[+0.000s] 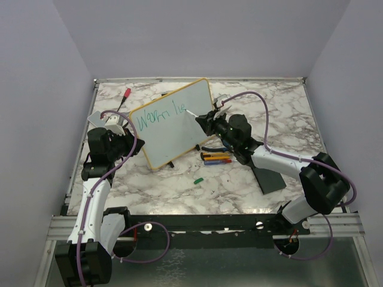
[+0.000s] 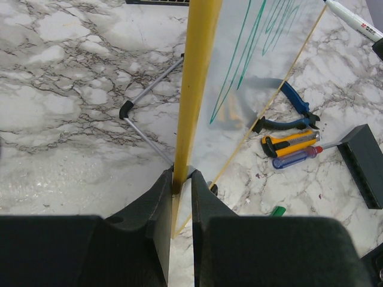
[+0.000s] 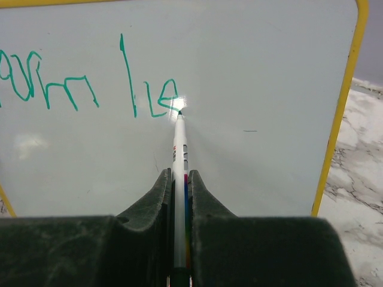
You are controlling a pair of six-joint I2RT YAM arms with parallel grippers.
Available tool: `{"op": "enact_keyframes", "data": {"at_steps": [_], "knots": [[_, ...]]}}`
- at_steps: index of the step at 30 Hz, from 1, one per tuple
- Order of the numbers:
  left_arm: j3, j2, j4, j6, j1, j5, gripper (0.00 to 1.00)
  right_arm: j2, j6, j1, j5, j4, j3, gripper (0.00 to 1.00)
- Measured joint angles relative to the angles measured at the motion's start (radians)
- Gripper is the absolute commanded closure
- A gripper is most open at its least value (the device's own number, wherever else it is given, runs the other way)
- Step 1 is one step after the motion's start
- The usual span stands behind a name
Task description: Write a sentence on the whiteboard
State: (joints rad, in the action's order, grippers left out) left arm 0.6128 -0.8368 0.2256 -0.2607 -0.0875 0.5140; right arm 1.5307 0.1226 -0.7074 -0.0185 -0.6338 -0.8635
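Standing propped on the worktop (image 1: 239, 185), the whiteboard (image 1: 173, 122) has its frame clenched by the left hand (image 2: 182, 179). The right hand (image 3: 181, 176) grasps a marker (image 3: 179, 149), tip at the unfinished sentence (image 1: 160, 116). A hard push risks tipping the whiteboard, skewing letters.

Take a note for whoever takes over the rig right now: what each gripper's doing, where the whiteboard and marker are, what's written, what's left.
Left gripper: shut on the whiteboard, clamping its yellow frame edge; the board stands upright.
Right gripper: shut on the marker, tip at the board right after the last letter.
Done: the sentence reads "Warm" and the start of the next word in teal-green.
Left: the rest of the sentence. Keep the board clamped while writing.
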Motion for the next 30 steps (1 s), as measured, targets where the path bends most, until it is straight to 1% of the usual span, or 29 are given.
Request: {"op": "enact_keyframes", "data": {"at_steps": [13,22,30], "knots": [[0.000,0.001,0.000,0.000,0.003,0.000,1.00,-0.070,-0.002,0.001,-0.004,-0.001,0.032,0.99],[0.000,0.002,0.000,0.000,0.003,0.000,1.00,-0.066,-0.008,0.016,-0.014,-0.001,0.029,0.99],[0.000,0.003,0.000,0.000,0.003,0.000,1.00,-0.032,-0.008,0.040,-0.013,-0.001,-0.002,0.99]]}}
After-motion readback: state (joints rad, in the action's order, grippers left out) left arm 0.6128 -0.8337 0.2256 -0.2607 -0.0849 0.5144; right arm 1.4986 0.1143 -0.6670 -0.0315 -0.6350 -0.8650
